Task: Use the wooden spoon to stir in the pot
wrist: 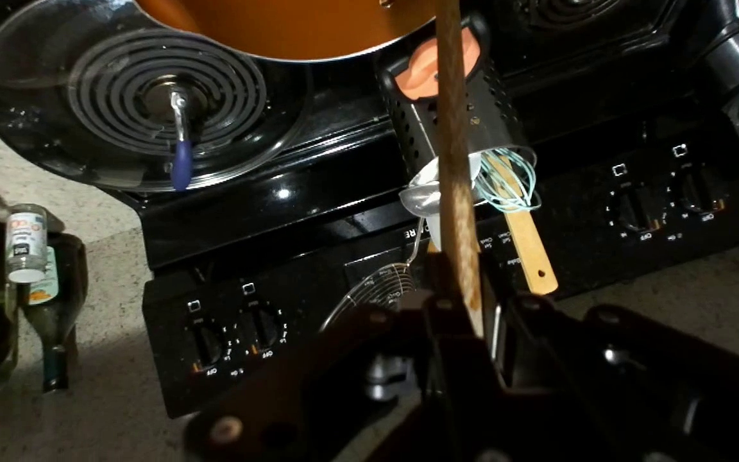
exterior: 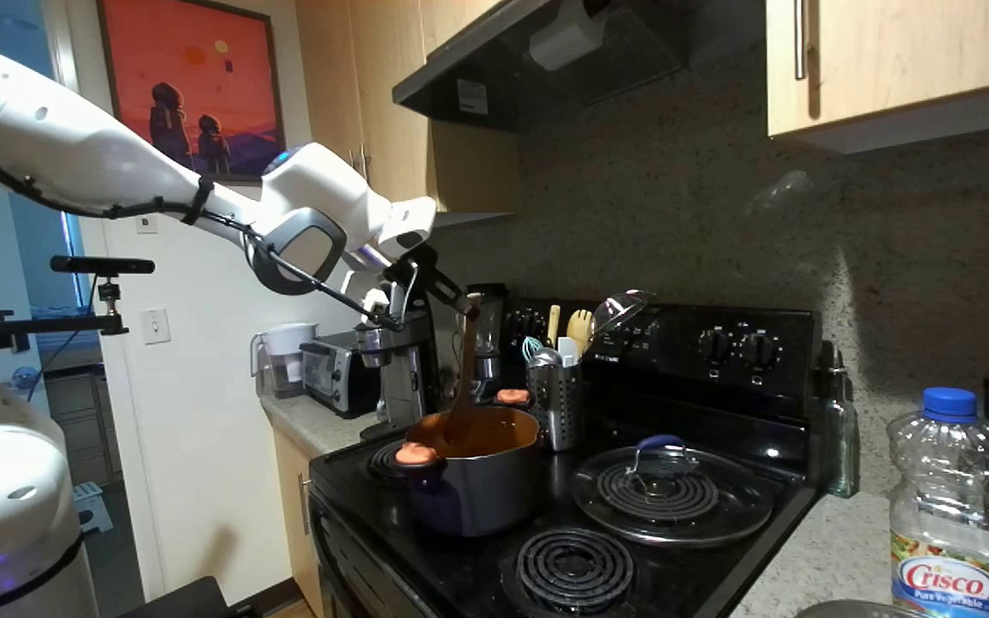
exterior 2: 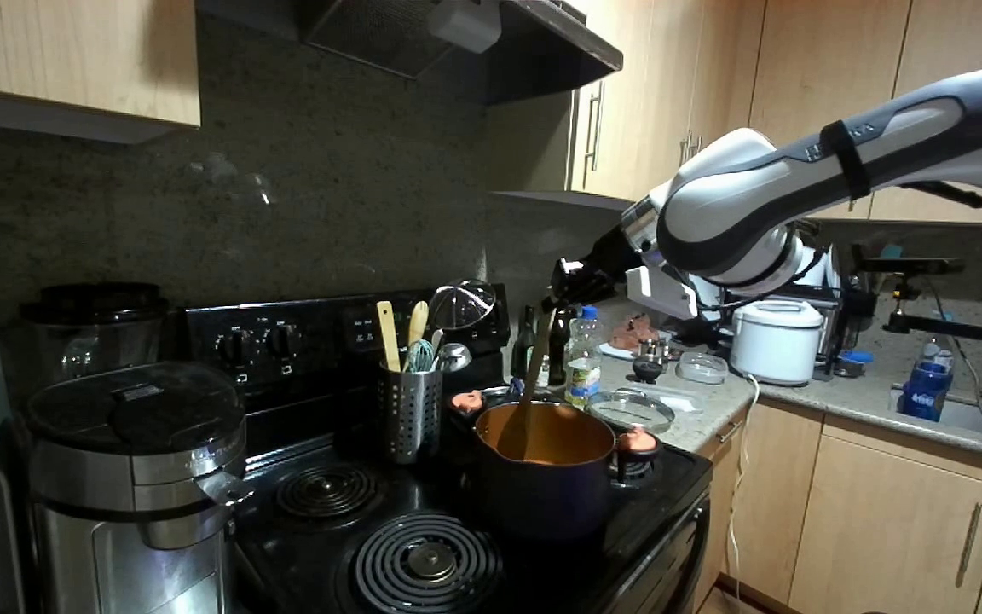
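Observation:
The wooden spoon [exterior: 465,365] stands steeply, slightly tilted, with its lower end inside the pot [exterior: 479,493]. The spoon [exterior 2: 534,362] and the dark pot [exterior 2: 542,499] with its orange inside show in both exterior views. My gripper [exterior: 464,303] is above the pot, shut on the top end of the spoon's handle; the gripper shows too in an exterior view [exterior 2: 556,298]. In the wrist view the handle [wrist: 451,135] runs up from between the fingertips [wrist: 462,289], and part of the pot [wrist: 305,29] shows at the top edge. The spoon's bowl is mostly hidden in the pot.
A perforated utensil holder [exterior: 556,412] stands close behind the pot. A glass lid [exterior: 675,498] with a blue handle lies on a burner beside it. The range hood [exterior: 537,73] hangs above. A coffee machine [exterior 2: 133,477] and an oil bottle [exterior: 954,515] stand beside the stove.

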Controlling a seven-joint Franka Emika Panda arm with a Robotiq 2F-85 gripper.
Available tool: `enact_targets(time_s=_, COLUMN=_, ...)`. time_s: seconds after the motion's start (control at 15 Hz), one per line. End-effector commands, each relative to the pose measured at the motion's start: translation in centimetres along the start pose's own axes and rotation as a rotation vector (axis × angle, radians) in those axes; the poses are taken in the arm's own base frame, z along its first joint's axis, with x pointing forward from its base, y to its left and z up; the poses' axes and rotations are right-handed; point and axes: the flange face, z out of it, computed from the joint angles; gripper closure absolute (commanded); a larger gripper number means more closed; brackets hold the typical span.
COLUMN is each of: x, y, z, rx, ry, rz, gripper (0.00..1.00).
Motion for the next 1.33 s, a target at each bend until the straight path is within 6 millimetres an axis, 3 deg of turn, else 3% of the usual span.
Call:
enact_targets(time_s=0.0, x=1.8, y=0.4, z=2.2, rx=-0.034, ry=0.029, rz=0.003, gripper=0.94)
enact_targets(time_s=0.4, x=4.0, y=3.4, z=5.2, rx=-0.106, ry=0.032, rz=0.051, gripper=0.94)
enact_targets(time_s=0.67, x=5.1, y=5.6, z=5.8, rx=-0.145, ry=0.033, rz=0.076, gripper=0.94)
enact_targets(time_s=0.93, x=4.1, y=6.9, z=5.0, rx=-0.151, ry=0.022, rz=0.075, gripper=0.94)
enact_targets(time_s=1.27, x=1.3, y=7.2, z=2.9, rx=-0.129, ry=0.009, rz=0.035, gripper=0.94)
